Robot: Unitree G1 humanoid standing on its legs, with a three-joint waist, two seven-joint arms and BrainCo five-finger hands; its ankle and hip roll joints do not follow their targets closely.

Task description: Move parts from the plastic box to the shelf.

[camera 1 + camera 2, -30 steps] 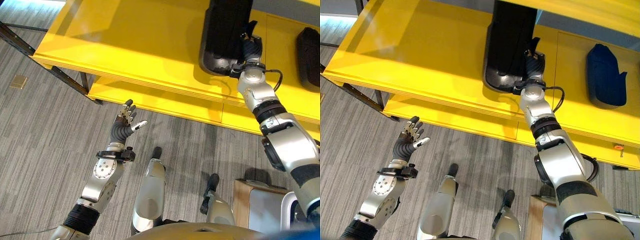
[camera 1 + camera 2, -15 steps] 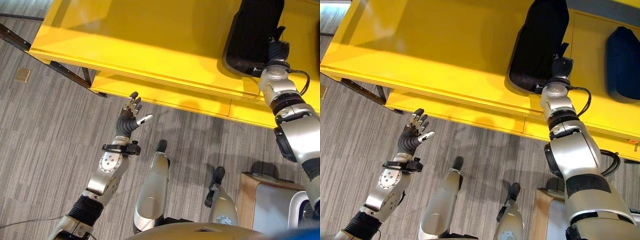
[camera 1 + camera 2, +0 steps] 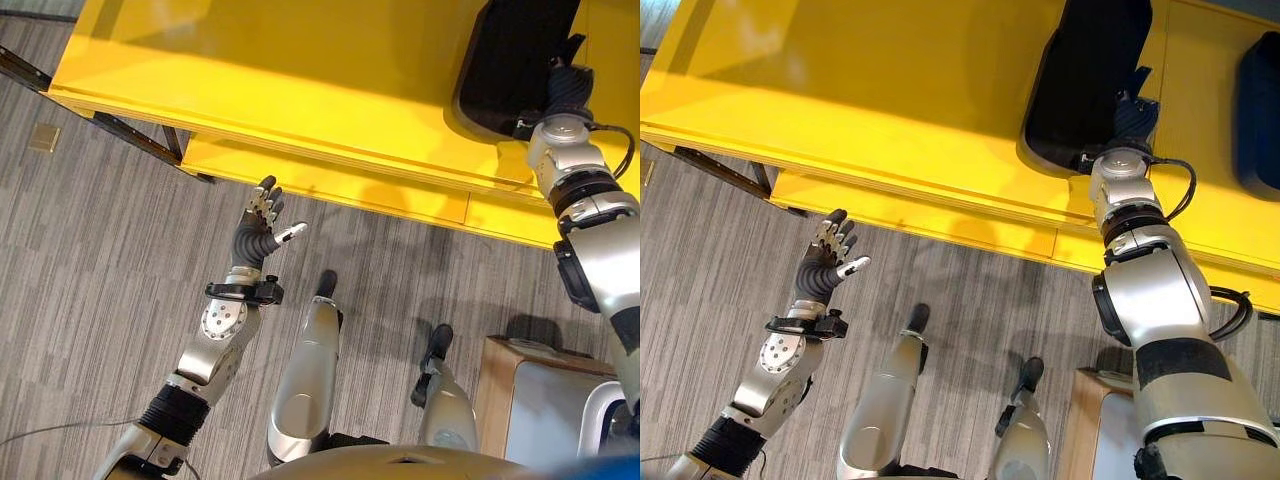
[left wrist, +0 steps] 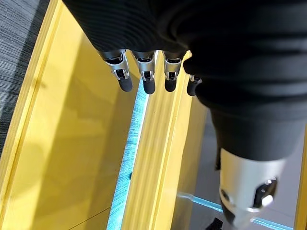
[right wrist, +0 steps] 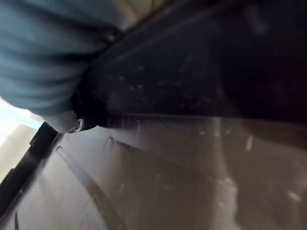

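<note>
The large black moulded plastic part [image 3: 1085,85] is lying on the bright yellow shelf board [image 3: 870,90], close to the shelf's front edge [image 3: 330,180]. The right hand [image 3: 1132,112] is resting against the part's near end, but its fingers are hidden behind the part, so whether they are gripping cannot be told; the right wrist view is presenting dark scuffed plastic at very close range. Judging by its broad, curved shell form, the part is likely rigid and fairly light for its bulk, with a smooth surface that may be slipping under fingertips; the raised rim at the near end is appearing the soundest place to take hold. A second dark part [image 3: 1257,95] is sitting further along the shelf, well apart from the first. Count: two dark parts on the shelf, one shelf. The left hand [image 3: 258,228] is hanging below the shelf's front edge, over the grey carpet [image 3: 90,260], fingers spread and straight, holding nothing.
</note>
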